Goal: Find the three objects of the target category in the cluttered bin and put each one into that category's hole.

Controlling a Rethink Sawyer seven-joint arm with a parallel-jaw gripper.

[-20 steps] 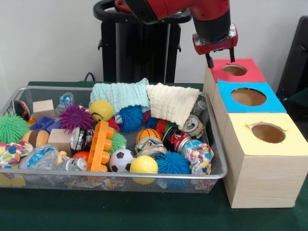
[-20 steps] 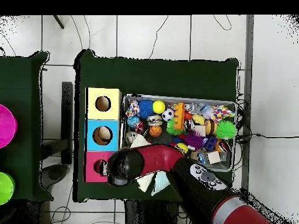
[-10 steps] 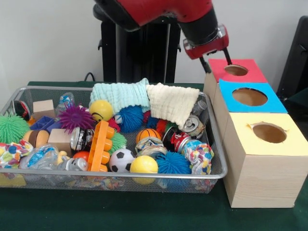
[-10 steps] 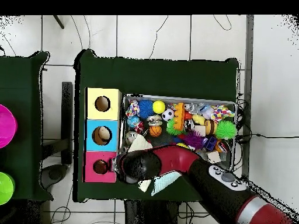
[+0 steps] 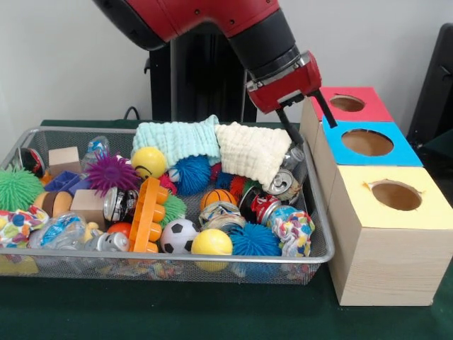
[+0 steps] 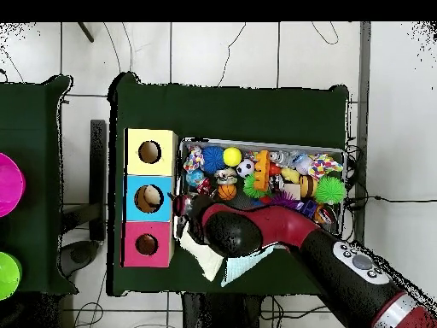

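Observation:
My gripper (image 5: 313, 133) hangs open and empty at the bin's back right corner, tilted, between the cream cloth (image 5: 251, 152) and the blue box (image 5: 403, 152). One fingertip is just above a silver can (image 5: 282, 183). The wire bin (image 5: 320, 212) holds a crushed red can (image 5: 263, 207), a basketball (image 5: 217, 197), a soccer ball (image 5: 177, 236), a yellow ball (image 5: 211, 242), blue spiky balls (image 5: 191, 173), a mint cloth (image 5: 177, 138) and wooden blocks (image 5: 88, 205). In the overhead view my arm (image 6: 256, 231) hides the bin's corner nearest the boxes.
Three wooden boxes with round holes stand in a row beside the bin: red (image 5: 371, 108), blue, and yellow (image 5: 432, 209). From above they show as yellow (image 6: 136, 141), blue (image 6: 135, 186) and red (image 6: 132, 232). An orange toy (image 5: 148, 212) and a purple spiky ball (image 5: 112, 173) fill the bin's left.
The gripper has left the red box's hole, moving level toward the bin, and now tilts over the bin's back right corner. The bin's contents have not shifted.

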